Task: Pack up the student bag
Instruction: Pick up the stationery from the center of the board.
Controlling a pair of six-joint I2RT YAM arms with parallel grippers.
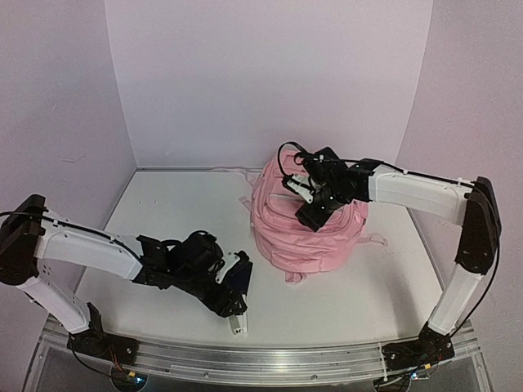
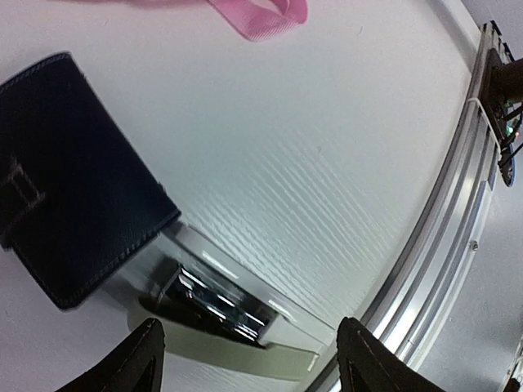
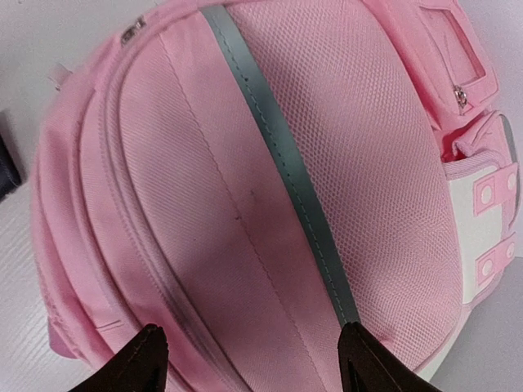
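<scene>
Standing at the near edge, I see the student bag (image 1: pixel 323 241) slumped on the white bench (image 1: pixel 163 212), right of centre and toward the far wall. It is a soft pink heap, by a long way the biggest thing here. The right arm reaches in from the right side and hangs its right claw (image 1: pixel 313 200) over the top of the bag. From the right wrist view the pink fabric fills everything below the fingers. A grey strip (image 3: pixel 282 163) runs down the mesh panel, and paler white tabs (image 3: pixel 490 229) sit at the right side. The right claw stands wide, both fingertips (image 3: pixel 147 359) clear of the cloth, with nothing between them.

The left arm stretches low across the near part of the bench, left of the bag. Its left claw (image 2: pixel 255 363) is spread wide too. Just under it lies a clear case (image 2: pixel 221 302) with something shiny inside. The case spans most of the gap between the fingers, and I cannot tell whether either pad touches it. A dark navy wallet (image 2: pixel 78 175) lies flat beside the case, its corner overlapping the case's end. A pink strap loop (image 2: pixel 261 16) trails onto the bench farther off, and the metal rail (image 2: pixel 453 212) runs along the near edge.
</scene>
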